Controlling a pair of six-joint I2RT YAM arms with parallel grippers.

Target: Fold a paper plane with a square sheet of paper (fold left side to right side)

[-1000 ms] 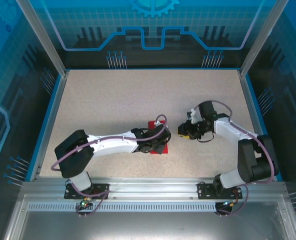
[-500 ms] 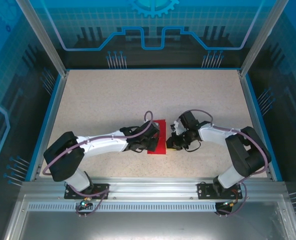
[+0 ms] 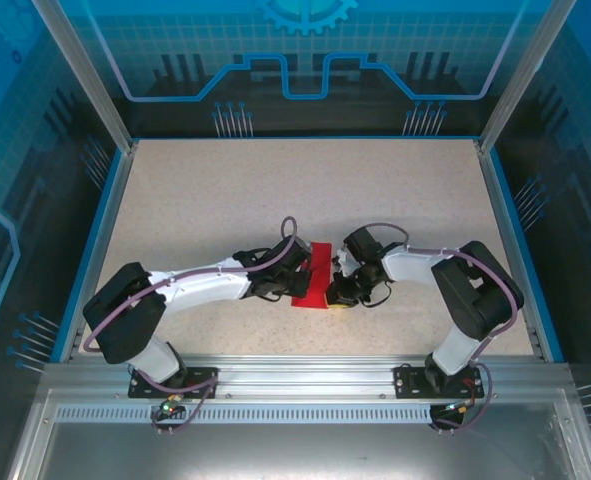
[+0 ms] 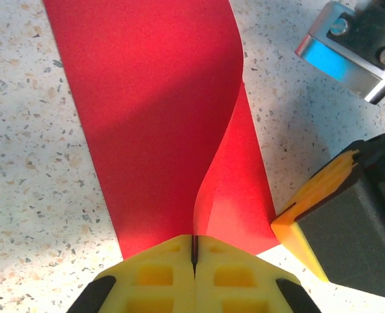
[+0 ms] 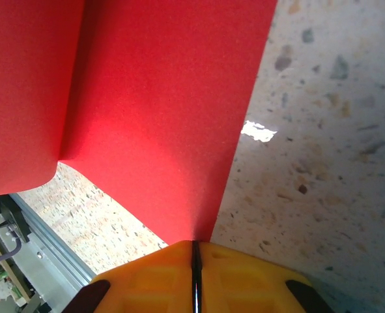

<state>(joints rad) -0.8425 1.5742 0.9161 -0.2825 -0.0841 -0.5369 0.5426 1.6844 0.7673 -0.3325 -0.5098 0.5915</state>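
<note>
The square sheet of paper (image 3: 318,268) shows as a narrow red strip lying on the table between the two arms. In the left wrist view the paper (image 4: 153,117) has one layer curling up off the layer beneath it. My left gripper (image 4: 193,242) is shut on the near edge of that raised layer, and from above the left gripper (image 3: 300,285) sits at the strip's left side. My right gripper (image 5: 194,246) is shut on a near corner of the paper (image 5: 159,117). From above, the right gripper (image 3: 339,296) is at the strip's near right end. One right fingertip (image 4: 309,212) touches the paper's edge.
The speckled table (image 3: 275,190) stretches wide beyond and to both sides of the arms. A blue rim (image 3: 110,210) and glass walls close it in. An aluminium rail (image 3: 295,385) runs along the near edge, behind the arm bases.
My right gripper has swung left and toward the near edge, onto the paper's corner, and shut there. The left arm has drawn back to the left, uncovering more of the red strip.
</note>
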